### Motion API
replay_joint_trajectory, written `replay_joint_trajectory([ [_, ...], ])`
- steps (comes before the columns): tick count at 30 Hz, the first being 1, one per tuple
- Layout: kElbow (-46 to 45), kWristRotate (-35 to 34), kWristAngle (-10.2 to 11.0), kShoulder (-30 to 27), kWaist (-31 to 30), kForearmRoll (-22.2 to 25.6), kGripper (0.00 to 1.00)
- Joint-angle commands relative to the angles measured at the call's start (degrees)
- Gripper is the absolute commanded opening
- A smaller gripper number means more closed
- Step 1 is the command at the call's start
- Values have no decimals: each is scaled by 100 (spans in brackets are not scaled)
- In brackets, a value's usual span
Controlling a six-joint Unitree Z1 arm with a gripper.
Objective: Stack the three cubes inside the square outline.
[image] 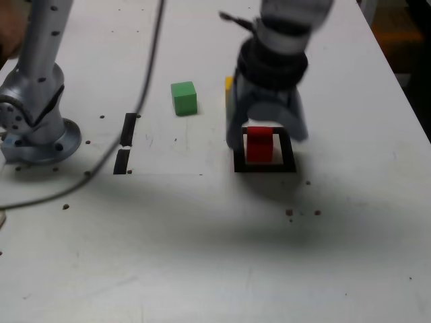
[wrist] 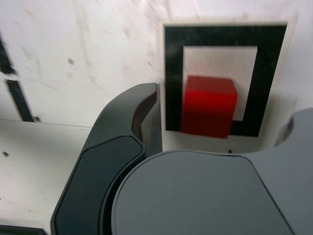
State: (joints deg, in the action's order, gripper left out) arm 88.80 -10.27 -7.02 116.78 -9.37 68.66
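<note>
The tool (image: 268, 131) hangs spread wide around the red cube (image: 260, 145), which sits inside the square outline (image: 264, 165) on the tabletop (image: 202, 235), and one finger might bump the cube out if the tool swings sideways.

1 cube (image: 260, 145) sits inside the outline (image: 264, 166).

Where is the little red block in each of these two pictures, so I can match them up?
Exterior view: the red block sits inside the black tape square, right of centre, between the open fingers of the hand.
Wrist view: the red block sits in the square's white centre, overlapping one inner edge of the black tape square, just beyond the hand.
Shared landmark: the black tape square around the block.
</note>
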Motion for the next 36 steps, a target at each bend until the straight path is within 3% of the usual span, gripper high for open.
replay_joint_trajectory([
  [1, -135, 83, 74, -171, 171, 52, 100],
  [10, -802, 615, 364, -433, 930, -319, 100],
  [16, -838, 782, 606, -522, 1265, -279, 100],
  [26, -698, 852, 889, 77, 1394, -215, 100],
  [30, -572, 856, 1137, 154, 1395, -164, 99],
  [36, -250, 917, 1186, 481, 1410, 298, 88],
])
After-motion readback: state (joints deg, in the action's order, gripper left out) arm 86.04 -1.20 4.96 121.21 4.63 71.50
